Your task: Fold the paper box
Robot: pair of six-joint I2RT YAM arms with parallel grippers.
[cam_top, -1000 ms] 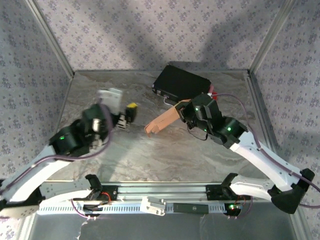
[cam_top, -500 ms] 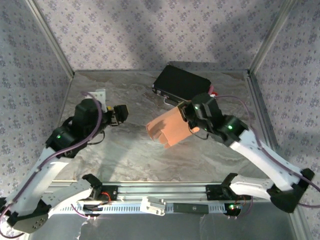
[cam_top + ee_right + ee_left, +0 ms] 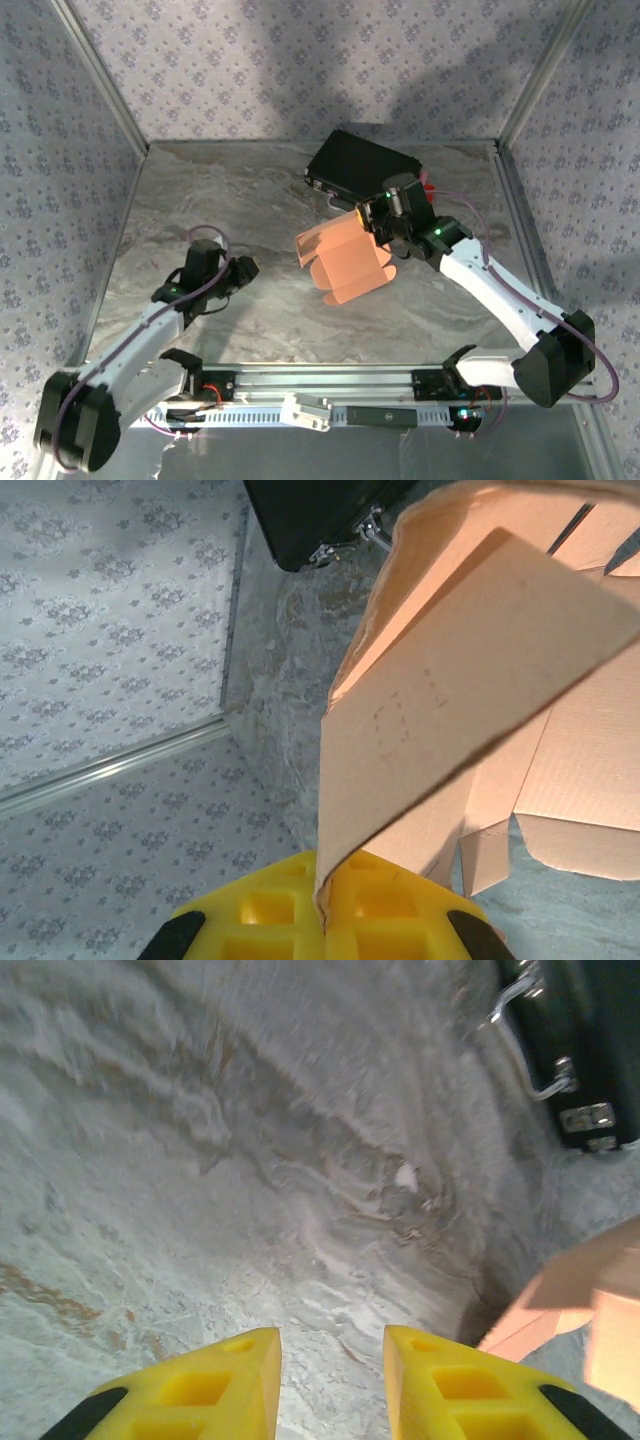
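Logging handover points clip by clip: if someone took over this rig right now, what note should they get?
Right gripper: shut on one edge of the paper box, holding it up over the middle of the table, just in front of the black case.
Left gripper: jaws apart with nothing between them, low over bare table to the left of the box and not touching it.
Done: the box is picked up and some panels are bent, but it is not a closed box.
Left: bring the left gripper in, fold the flaps and tuck the tabs.
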